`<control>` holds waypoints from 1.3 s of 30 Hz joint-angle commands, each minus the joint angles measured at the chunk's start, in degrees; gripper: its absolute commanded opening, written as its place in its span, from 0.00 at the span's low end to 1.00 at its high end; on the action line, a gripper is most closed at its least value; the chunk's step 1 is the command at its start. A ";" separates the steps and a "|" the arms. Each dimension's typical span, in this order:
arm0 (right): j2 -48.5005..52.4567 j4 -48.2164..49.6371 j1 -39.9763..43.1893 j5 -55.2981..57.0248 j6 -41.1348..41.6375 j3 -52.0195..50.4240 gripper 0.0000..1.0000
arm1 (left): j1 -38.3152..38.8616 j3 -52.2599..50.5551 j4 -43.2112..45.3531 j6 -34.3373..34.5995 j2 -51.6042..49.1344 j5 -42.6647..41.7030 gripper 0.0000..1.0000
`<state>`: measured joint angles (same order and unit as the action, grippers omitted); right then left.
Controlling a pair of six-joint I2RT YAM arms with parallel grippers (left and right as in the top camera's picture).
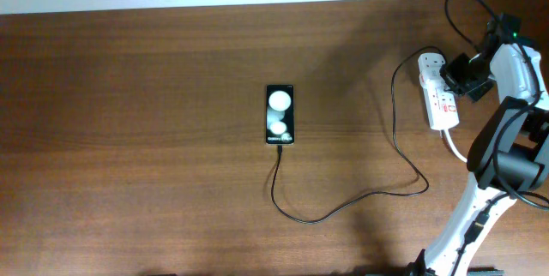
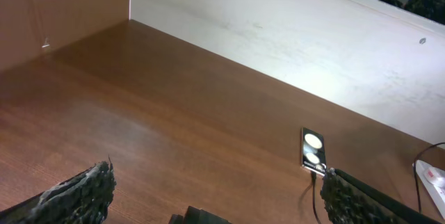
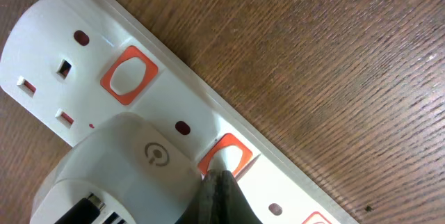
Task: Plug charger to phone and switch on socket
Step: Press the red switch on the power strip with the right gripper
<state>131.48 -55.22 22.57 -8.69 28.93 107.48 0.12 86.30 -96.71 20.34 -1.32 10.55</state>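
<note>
The right gripper (image 3: 221,182), shut and empty, touches its tips to an orange switch (image 3: 226,156) on the socket (image 3: 174,64), just beside the white adapter (image 3: 125,161). The left gripper (image 2: 215,195) gapes wide and empty, with the phone (image 2: 313,149) well ahead.

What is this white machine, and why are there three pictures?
It is a robot with two arms at a wooden table. One picture looks down from above; the other two come from cameras on its wrists. On the table lie a black phone, a thin black charger cable reaching the phone's lower end, and a white power strip. The right tool is shut, holding nothing; its tip is at an orange switch beside the white plug. The left tool is wide open and empty.
</note>
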 commanded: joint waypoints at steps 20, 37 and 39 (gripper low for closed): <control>4.85 -4.85 -2.19 -4.20 -2.12 5.35 0.04 | -0.28 0.11 0.02 -0.26 0.87 0.22 0.99; 8.83 -11.56 -2.19 -2.93 -4.74 6.49 0.04 | -0.28 0.11 0.02 -0.26 0.87 0.24 0.99; 3.80 -17.51 0.81 2.99 -4.72 10.25 0.04 | -0.28 0.11 0.02 -0.26 0.87 0.24 0.99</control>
<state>135.81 -70.46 21.63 -10.59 24.86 115.94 0.12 86.30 -96.71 20.34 -1.30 10.55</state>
